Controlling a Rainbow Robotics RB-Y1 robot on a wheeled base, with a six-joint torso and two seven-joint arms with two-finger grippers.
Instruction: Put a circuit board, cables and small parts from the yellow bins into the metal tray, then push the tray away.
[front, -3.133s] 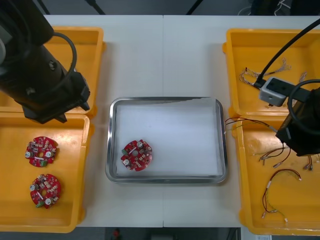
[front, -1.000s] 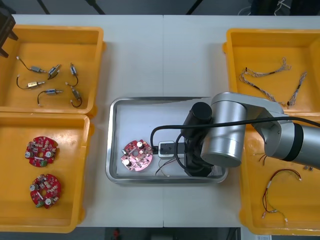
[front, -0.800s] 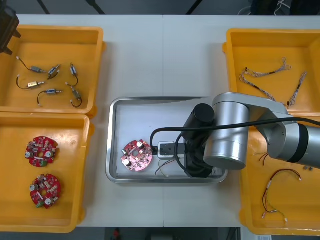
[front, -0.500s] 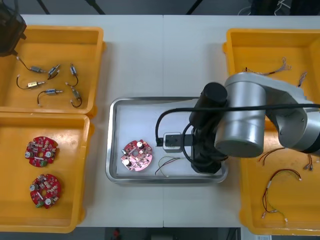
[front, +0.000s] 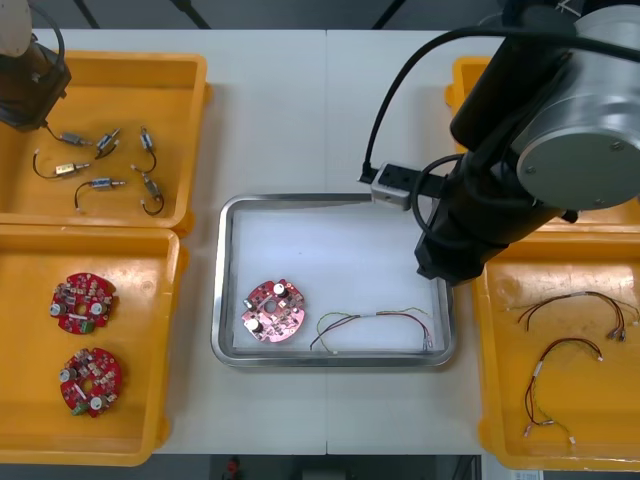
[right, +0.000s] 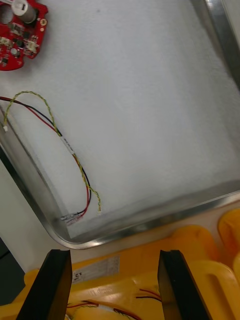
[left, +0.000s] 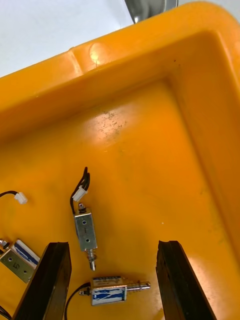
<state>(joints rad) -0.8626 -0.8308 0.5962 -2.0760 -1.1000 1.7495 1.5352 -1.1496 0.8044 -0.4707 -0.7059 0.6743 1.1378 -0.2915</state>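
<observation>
- The light, flat table (front: 330, 110) is smooth and holds everything.
- Four deep yellow plastic bins (front: 190, 90) stand on it, two on each side, with thick round rims.
- The shiny metal tray (front: 222, 300) sits between them. It has round corners and a soft white inside.
- The right gripper (right: 114, 255) hangs above the tray's right edge, by the near right bin. Its black fingers are spread wide with nothing between them.
- The left gripper (left: 112, 247) hangs over the far left bin, fingers also spread and holding nothing.
- One round red circuit board (front: 273, 311), bumpy with tiny bits, lies in the tray near its front left corner. That step looks done.
- One thin red and yellow cable (front: 375, 320), bendy and partly twisted, lies along the tray's near side, just beside the board. That looks done too, though more cables may be wanted.
- The small metal parts (front: 104, 143), little shiny blocks with thin black wires, all lie in the far left bin. None is in the tray yet.
- Left to do: bring over parts, then push the tray away.
</observation>
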